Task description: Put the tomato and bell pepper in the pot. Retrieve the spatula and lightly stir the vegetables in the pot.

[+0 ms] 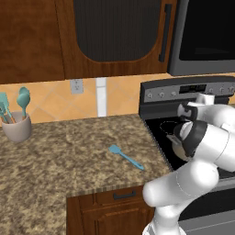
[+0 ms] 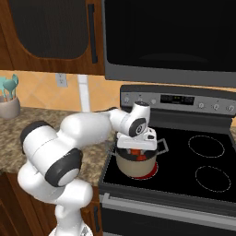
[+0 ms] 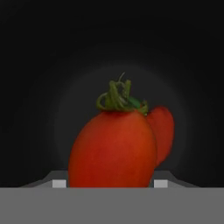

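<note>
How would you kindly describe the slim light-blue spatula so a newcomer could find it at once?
Start at the speckled brown granite counter left of the black stove. The slim light-blue spatula lies flat and alone near the counter's front edge, unlike the teal spoons standing in the beige cup by the wall.

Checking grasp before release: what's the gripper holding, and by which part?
Cannot tell for sure: the tomato sits between the fingers at its broad end, stem away, over the pot; contact is hidden.
</note>
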